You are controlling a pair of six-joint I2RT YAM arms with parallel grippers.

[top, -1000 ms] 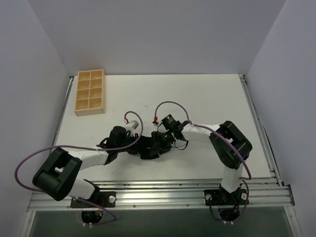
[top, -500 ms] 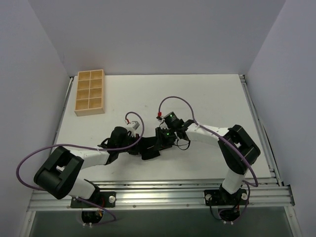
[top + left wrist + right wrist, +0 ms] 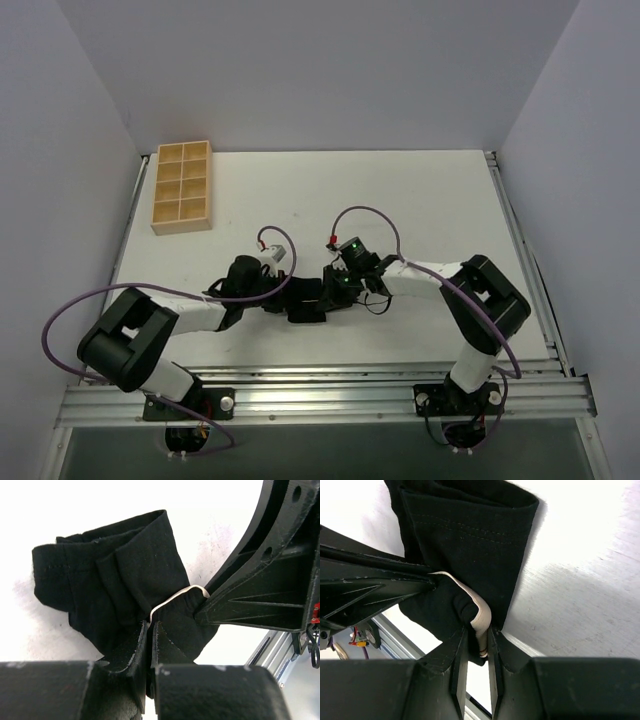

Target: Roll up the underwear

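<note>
The underwear (image 3: 305,308) is a bunched black garment on the white table between my two grippers. In the left wrist view the underwear (image 3: 115,575) shows folded layers with a thin pale waistband (image 3: 175,597) across it. My left gripper (image 3: 151,625) is shut on the fabric's near edge, and the right gripper's finger (image 3: 260,595) presses in from the right. In the right wrist view my right gripper (image 3: 477,630) is shut on the beige waistband (image 3: 481,612) and the black fabric (image 3: 470,540) beside it. Seen from above, the left gripper (image 3: 288,294) and right gripper (image 3: 334,290) meet over the garment.
A tan wooden compartment tray (image 3: 182,187) stands at the table's back left. An aluminium rail (image 3: 330,385) runs along the near edge, in front of the garment. Purple cables loop above both wrists.
My right gripper has shifted slightly to the right and narrowed its jaws onto the waistband. The left gripper has kept its grip and barely moved.
</note>
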